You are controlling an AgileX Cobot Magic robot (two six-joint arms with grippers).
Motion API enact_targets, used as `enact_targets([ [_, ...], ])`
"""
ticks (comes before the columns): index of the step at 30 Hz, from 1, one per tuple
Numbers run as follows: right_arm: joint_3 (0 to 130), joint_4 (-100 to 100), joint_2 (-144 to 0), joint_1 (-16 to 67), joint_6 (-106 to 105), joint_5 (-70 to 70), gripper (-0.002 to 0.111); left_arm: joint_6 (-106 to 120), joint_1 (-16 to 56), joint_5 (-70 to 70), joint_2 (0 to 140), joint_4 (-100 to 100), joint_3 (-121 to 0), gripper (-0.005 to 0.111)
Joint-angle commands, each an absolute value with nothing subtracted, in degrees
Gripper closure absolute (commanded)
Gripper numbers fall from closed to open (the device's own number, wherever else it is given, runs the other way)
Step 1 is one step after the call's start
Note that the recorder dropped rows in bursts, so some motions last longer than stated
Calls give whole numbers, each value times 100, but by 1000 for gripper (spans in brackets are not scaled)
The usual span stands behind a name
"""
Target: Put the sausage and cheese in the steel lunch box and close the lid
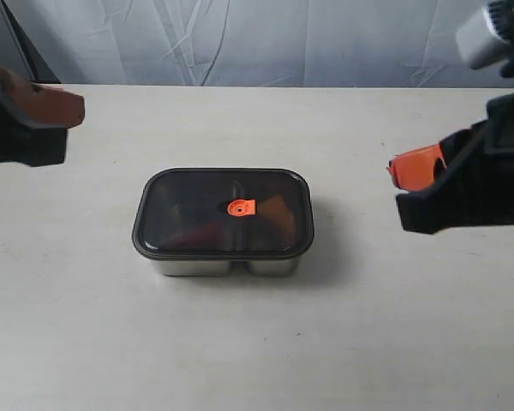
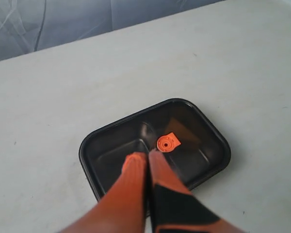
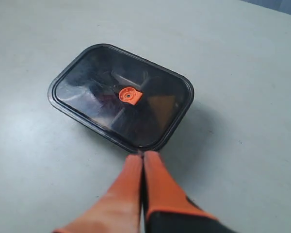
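The steel lunch box sits in the middle of the worktop. The dark lid lies flat on top, lined up all round. Through it I can just make out a dull orange shape, likely the cheese, and a dim red one, likely the sausage. The left hand hangs at ten o'clock from the box and the right hand at three o'clock. Both are pinched together, holding nothing. I think the job is about finished; at most the lid needs a press down.
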State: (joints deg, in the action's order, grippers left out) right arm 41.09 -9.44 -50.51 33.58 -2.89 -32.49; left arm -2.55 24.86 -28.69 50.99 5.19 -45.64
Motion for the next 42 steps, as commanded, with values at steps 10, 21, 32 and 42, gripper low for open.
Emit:
enact_targets([
  [10, 3887, -969, -4362, 3327, -279, -3308, 109, -263, 2524, -2727, 4256, 654, -4203, 107],
  [21, 3887, -1060, -4313, 3166, -286, -3318, 109, -252, 2524, -2725, 4256, 654, -4203, 107],
  [32, 3869, -1386, -3900, 2549, -286, -3131, 109, -252, 2524, -2725, 4256, 633, -4203, 107],
  [42, 3869, -1412, -2186, 1931, -286, -3063, 109, -252, 2524, -2725, 4256, 633, -4203, 107],
])
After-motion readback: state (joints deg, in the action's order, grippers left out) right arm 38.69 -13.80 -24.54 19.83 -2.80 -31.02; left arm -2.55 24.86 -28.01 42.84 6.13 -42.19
